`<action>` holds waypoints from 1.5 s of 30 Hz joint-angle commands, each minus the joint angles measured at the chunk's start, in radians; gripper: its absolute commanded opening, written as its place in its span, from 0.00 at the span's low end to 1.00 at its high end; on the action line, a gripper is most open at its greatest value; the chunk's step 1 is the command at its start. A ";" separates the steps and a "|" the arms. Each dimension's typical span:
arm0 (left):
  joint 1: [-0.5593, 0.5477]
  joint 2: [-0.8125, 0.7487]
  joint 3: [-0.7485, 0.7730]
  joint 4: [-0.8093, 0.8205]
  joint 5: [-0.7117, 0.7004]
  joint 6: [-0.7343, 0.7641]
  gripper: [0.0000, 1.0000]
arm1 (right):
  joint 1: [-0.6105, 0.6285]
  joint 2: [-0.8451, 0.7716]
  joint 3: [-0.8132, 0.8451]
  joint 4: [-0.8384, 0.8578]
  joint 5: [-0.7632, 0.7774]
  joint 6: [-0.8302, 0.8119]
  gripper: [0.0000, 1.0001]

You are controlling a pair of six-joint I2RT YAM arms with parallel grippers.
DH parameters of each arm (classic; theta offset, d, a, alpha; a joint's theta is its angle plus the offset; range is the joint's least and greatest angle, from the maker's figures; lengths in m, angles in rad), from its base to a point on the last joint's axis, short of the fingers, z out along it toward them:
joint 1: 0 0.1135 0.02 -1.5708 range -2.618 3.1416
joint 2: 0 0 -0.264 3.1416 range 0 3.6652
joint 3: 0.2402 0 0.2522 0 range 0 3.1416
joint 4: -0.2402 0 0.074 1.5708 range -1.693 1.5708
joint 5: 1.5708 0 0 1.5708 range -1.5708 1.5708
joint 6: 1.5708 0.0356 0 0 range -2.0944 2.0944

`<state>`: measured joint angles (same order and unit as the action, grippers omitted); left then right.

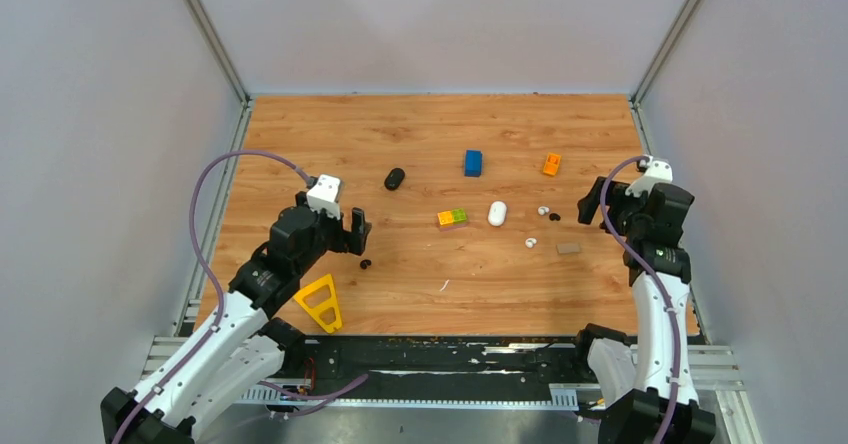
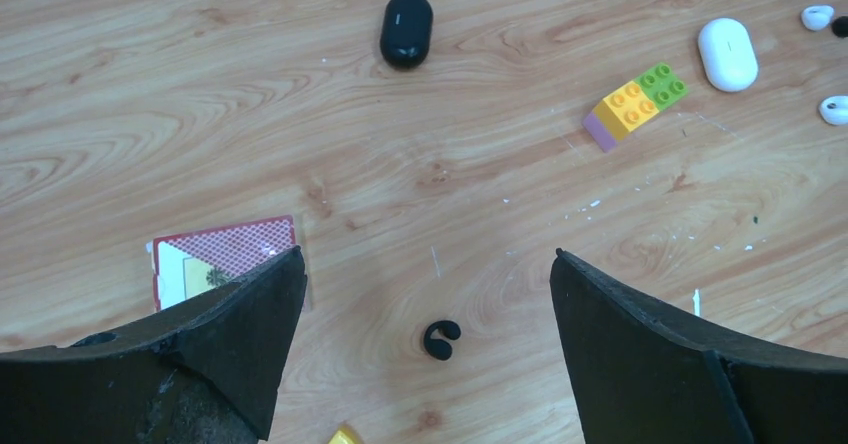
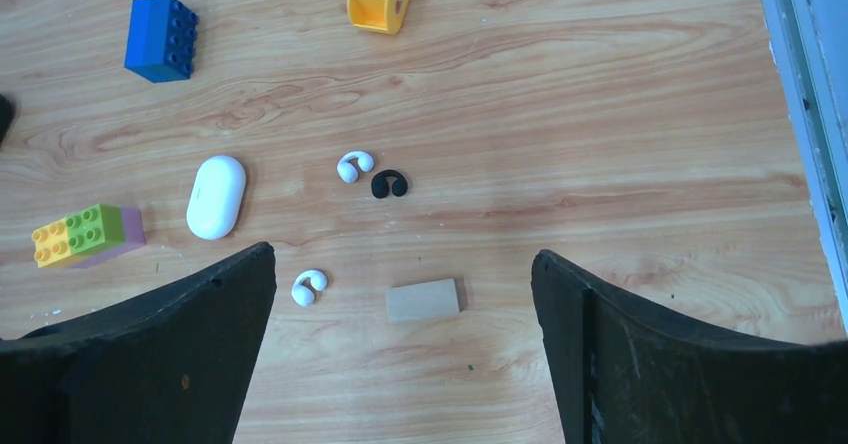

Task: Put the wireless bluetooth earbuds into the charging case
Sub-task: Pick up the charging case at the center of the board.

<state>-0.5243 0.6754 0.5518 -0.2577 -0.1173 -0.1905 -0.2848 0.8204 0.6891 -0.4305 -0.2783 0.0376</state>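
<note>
One black earbud (image 1: 366,263) lies on the wood just ahead of my left gripper (image 1: 345,236). In the left wrist view it (image 2: 440,339) sits between the open, empty jaws of that gripper (image 2: 428,255). Two white earbuds (image 3: 354,165) (image 3: 308,287) and a second black earbud (image 3: 388,184) lie ahead of my open, empty right gripper (image 3: 401,254). The closed white charging case (image 3: 215,196) lies to their left. A closed black charging case (image 2: 405,29) lies farther back in the left wrist view. In the top view the right gripper (image 1: 592,207) hovers right of the buds.
A blue brick (image 1: 473,163) and an orange brick (image 1: 551,164) lie at the back. An orange-green brick (image 1: 452,218) sits by the white case. A tan block (image 3: 423,300) lies between the right jaws. A yellow triangle (image 1: 321,302) and a patterned card (image 2: 225,257) are near the left gripper.
</note>
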 commanded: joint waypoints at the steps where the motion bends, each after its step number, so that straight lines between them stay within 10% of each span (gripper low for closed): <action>1: -0.008 0.019 -0.001 0.043 0.044 0.004 0.98 | -0.003 0.000 0.084 0.008 -0.079 -0.069 0.99; 16: -0.060 0.069 0.178 -0.181 0.166 -0.176 0.89 | 0.117 0.012 0.246 -0.445 -0.616 -0.654 0.94; 24: -0.083 -0.010 0.055 -0.125 0.364 -0.439 0.93 | 0.378 0.220 0.265 -0.326 -0.368 -0.668 0.79; 35: -0.128 0.041 0.273 -0.548 -0.089 -0.393 1.00 | 0.482 0.609 0.431 -0.196 -0.145 -0.449 0.63; 45: -0.128 -0.030 0.378 -0.607 -0.290 -0.549 1.00 | 0.553 0.801 0.519 -0.180 0.093 -0.027 0.99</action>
<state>-0.6476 0.6312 0.8879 -0.8268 -0.3428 -0.6418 0.2340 1.6226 1.1656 -0.6647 -0.3462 -0.2203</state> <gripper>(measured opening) 0.997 0.983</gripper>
